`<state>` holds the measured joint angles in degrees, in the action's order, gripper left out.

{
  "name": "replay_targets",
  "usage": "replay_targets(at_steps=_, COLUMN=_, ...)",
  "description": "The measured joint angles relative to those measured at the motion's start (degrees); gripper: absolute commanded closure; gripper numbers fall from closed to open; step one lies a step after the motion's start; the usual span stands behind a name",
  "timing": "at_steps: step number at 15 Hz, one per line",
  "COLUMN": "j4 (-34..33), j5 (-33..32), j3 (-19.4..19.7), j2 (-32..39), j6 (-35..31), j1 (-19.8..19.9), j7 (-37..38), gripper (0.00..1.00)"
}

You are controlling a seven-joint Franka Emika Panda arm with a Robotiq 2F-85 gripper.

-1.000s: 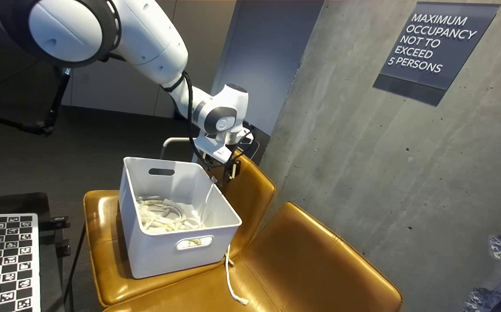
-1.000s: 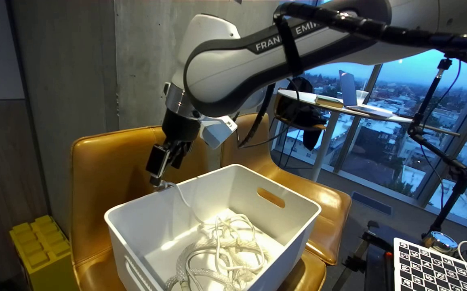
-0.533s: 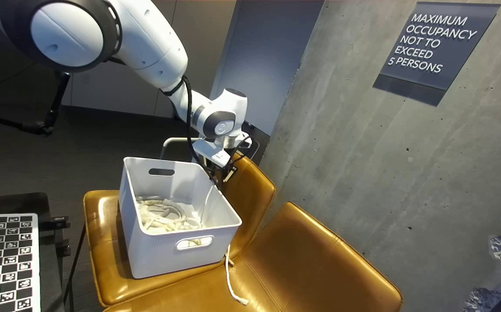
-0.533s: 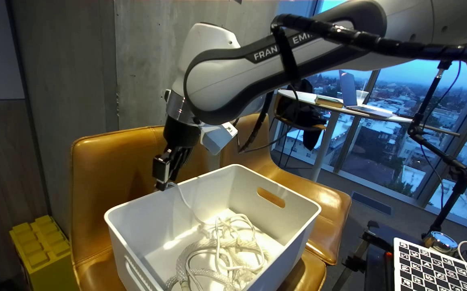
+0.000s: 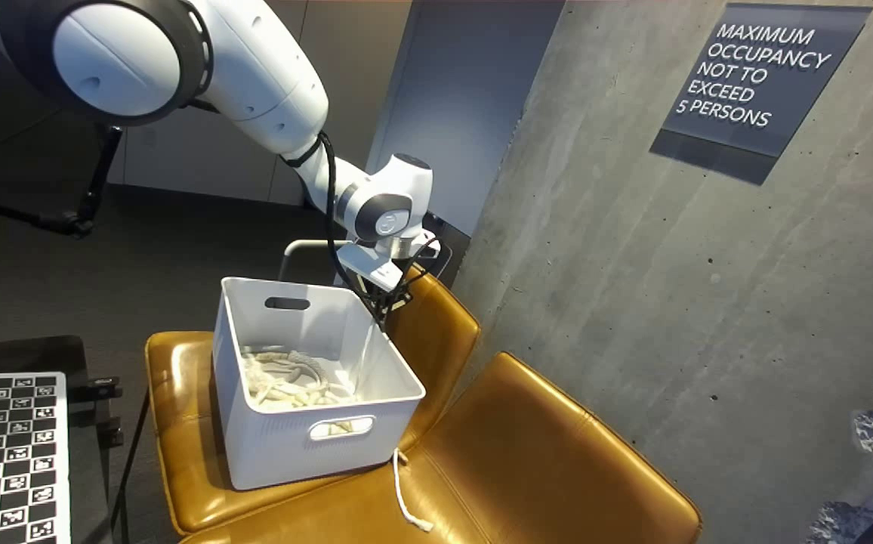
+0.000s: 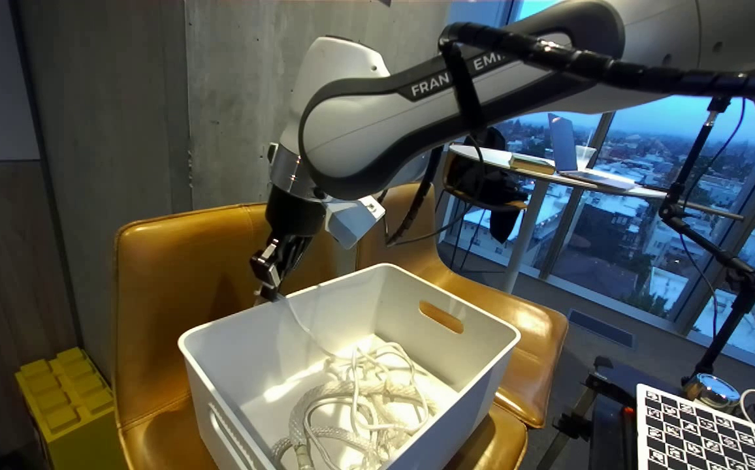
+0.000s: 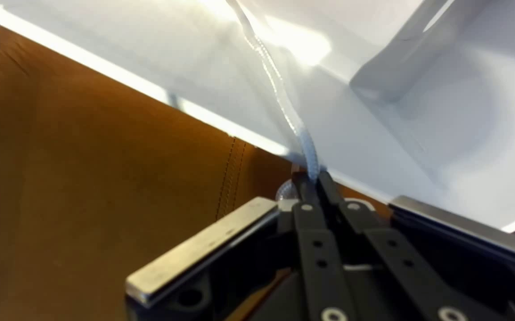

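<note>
A thin white rope (image 7: 279,89) runs up from inside the white bin (image 6: 221,391) to its rim at the chair-back side. There my gripper (image 7: 313,178) points down with its fingers nearly together, shut on the rope. A bit of rope bulges out beside the left finger in the wrist view. The fingertips are right at the bin's rim; they pinch only the rope, not the rim. In an exterior view the gripper (image 6: 272,290) stands between the bin and the chair back. A tangle of white ropes (image 6: 364,405) lies on the bin's floor.
The bin stands on a tan leather chair (image 5: 180,438); its back (image 6: 175,281) rises close behind the gripper. A rope end (image 5: 406,502) trails on the neighbouring seat. A concrete wall (image 5: 633,264) stands behind. A checkered board (image 5: 10,453) and yellow block (image 6: 67,405) are nearby.
The gripper has come down slightly and its fingers have gone from wide apart to shut on the rope. The bin has shifted a little, its near end turning slightly to the right in both exterior views.
</note>
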<state>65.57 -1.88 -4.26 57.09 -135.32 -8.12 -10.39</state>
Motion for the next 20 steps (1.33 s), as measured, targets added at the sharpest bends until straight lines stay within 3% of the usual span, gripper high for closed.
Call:
replay_targets(at_steps=3, j4=0.5, j5=0.0, j3=0.0, j2=-0.9, j6=-1.8, j1=-0.2, j7=0.4, gripper=0.99)
replay_targets(at_steps=6, j4=5.4, j5=0.0, j3=-0.1, j2=-6.3, j6=-4.3, j1=-1.2, j7=2.0, gripper=0.99)
replay_targets(at_steps=14, j4=26.3, j5=-1.1, j3=-0.6, j2=-28.0, j6=-8.5, j1=-6.9, j7=9.9, gripper=0.99)
replay_targets(at_steps=20, j4=43.9, j5=-2.0, j3=-1.8, j2=-46.0, j6=-8.5, j1=-8.6, j7=18.2, gripper=0.99)
